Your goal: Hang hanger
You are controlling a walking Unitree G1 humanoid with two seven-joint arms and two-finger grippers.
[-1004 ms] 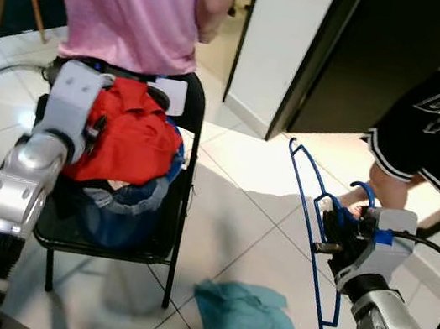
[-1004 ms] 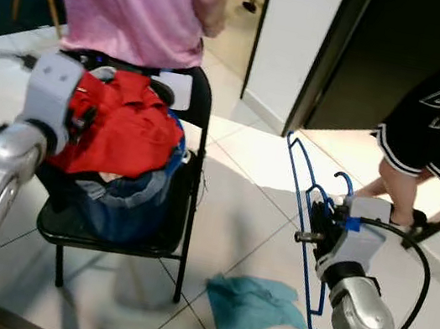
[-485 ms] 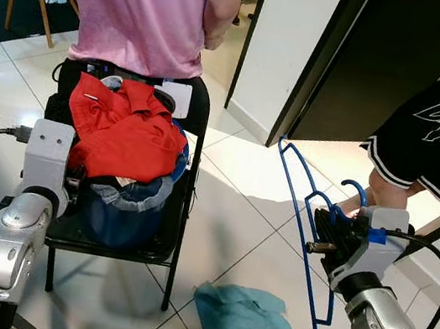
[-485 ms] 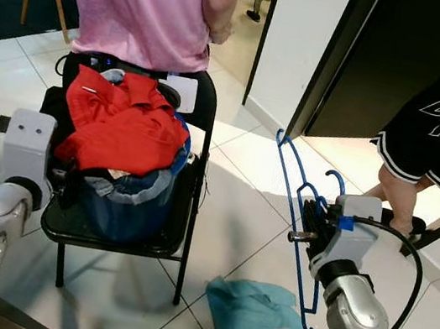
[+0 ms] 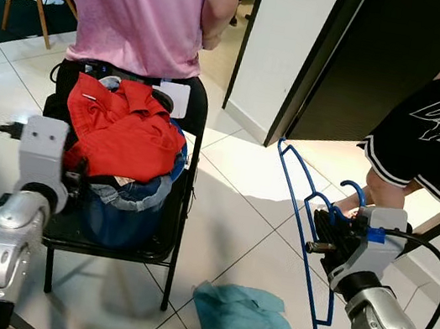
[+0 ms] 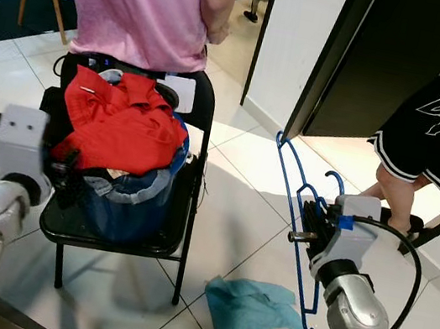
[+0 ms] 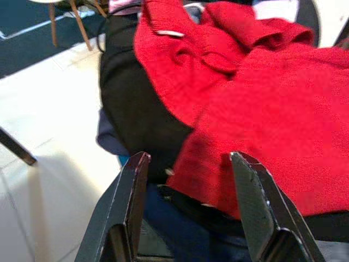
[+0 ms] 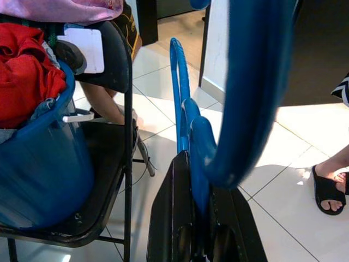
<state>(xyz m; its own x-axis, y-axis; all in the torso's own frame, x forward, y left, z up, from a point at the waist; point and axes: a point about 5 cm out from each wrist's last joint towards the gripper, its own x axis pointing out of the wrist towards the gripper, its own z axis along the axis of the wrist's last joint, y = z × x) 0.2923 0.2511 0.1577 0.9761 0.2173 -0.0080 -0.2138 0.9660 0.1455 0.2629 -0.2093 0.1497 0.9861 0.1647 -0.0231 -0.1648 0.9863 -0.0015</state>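
Blue hanger point(image 5: 309, 240), upright, tilted

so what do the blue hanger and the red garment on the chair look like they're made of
The blue hanger, clamped in the right gripper, looks like plastic or coated wire: thin, glossy, evenly coloured. The red garment looks like soft matte knit fabric, rumpled in folds.

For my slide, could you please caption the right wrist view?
Right pincer clamps a blue hanger beside a laundry-laden chair.
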